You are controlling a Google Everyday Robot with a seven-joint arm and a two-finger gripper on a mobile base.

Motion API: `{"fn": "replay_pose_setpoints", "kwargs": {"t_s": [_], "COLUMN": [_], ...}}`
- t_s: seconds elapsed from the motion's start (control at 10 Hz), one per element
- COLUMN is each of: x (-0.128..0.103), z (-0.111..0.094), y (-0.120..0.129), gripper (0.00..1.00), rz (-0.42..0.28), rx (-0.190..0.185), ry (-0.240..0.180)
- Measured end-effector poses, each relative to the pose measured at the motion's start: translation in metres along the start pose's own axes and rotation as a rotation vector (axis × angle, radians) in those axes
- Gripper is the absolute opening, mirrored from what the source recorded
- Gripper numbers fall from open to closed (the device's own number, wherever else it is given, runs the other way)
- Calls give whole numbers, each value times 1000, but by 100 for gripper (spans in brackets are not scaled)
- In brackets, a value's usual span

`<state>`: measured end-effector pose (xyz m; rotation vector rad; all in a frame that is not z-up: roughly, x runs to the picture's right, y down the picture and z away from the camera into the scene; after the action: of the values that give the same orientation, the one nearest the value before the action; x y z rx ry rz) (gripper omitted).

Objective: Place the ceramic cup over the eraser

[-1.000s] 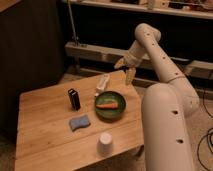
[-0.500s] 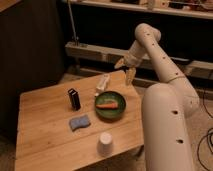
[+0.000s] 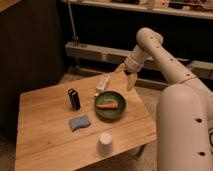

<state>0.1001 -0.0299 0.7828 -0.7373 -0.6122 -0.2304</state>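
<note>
White robot arm [image 3: 170, 65] bulking up the picture's right side, bending back toward the rear and ending at the gripper [image 3: 125, 77]

Gripper poised above the far right edge of the wooden table [image 3: 45, 145], tan prongs spread apart, gripping nothing, touching nothing

Tabletop spreading out below the gripper, toward the camera and picture-left of it

Round green plate [image 3: 100, 114] just below the gripper and a little picture-left, the closest thing to it apart from the bar; holds an orange piece [image 3: 107, 105] at its middle

Flat white bar [image 3: 102, 82] lying picture-left of the gripper, near it, its near end right at the plate's far rim

Wavy blue pad [image 3: 79, 122] farther from the gripper, beyond the plate to the lower left, flat on the wood

Ceramic cup [image 3: 104, 144] well apart from the gripper, straight down the picture from it near the table's front edge, mouth down, standing alone

Eraser [image 3: 74, 99] upright, picture-left of the gripper past the plate, just behind the blue pad, well apart from the cup, uncovered
</note>
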Motion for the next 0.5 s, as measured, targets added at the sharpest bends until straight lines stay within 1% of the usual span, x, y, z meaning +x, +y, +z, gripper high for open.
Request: {"fn": "replay_pose_setpoints", "kwargs": {"t_s": [0.5], "x": [-18], "z": [15], "y": [50], "gripper": [80], "rz": [-19], "rx": [-33], "ry": [-12]}}
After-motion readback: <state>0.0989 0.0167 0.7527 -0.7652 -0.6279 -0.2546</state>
